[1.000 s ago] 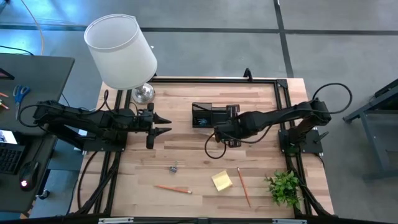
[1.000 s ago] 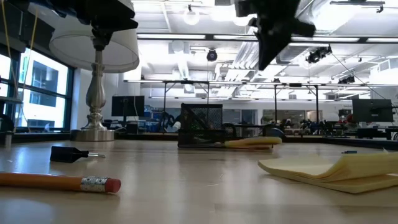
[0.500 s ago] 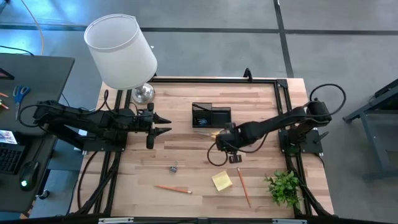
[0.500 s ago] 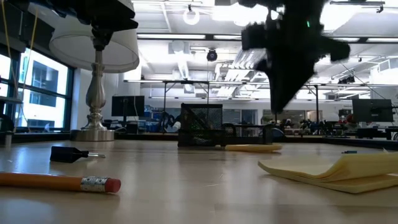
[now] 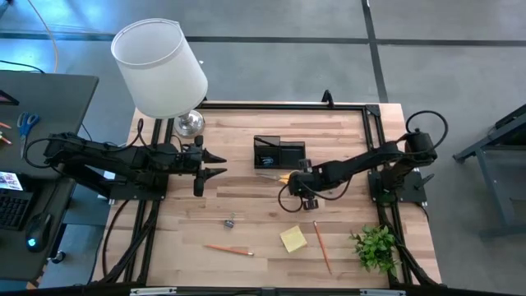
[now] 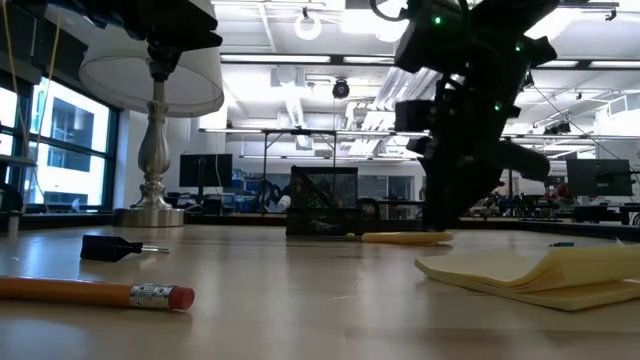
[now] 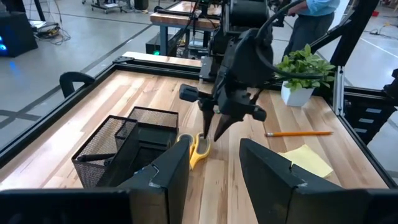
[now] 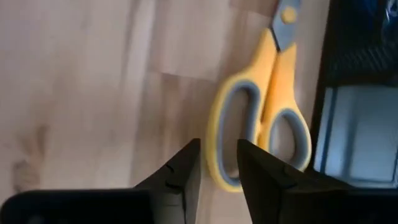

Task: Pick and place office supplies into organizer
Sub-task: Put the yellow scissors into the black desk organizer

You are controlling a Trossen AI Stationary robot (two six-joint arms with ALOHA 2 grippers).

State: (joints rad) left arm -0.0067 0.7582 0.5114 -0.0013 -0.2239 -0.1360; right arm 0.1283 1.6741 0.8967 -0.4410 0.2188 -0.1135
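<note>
Scissors (image 8: 261, 118) lie flat on the table, against the organizer (image 5: 279, 154). Right gripper (image 5: 297, 182) hovers just over the handles, fingers slightly parted, empty. Risk: closing off-centre pushes them against the box instead of gripping.

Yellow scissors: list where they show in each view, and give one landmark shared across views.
High view: scissors just in front of the organizer, mostly under the right hand.
Low view: yellow handle flat on the table, right of the organizer.
Left wrist view: handles beside the organizer.
Right wrist view: handles centre, ahead of the fingers.
Shared landmark: the organizer.
</note>
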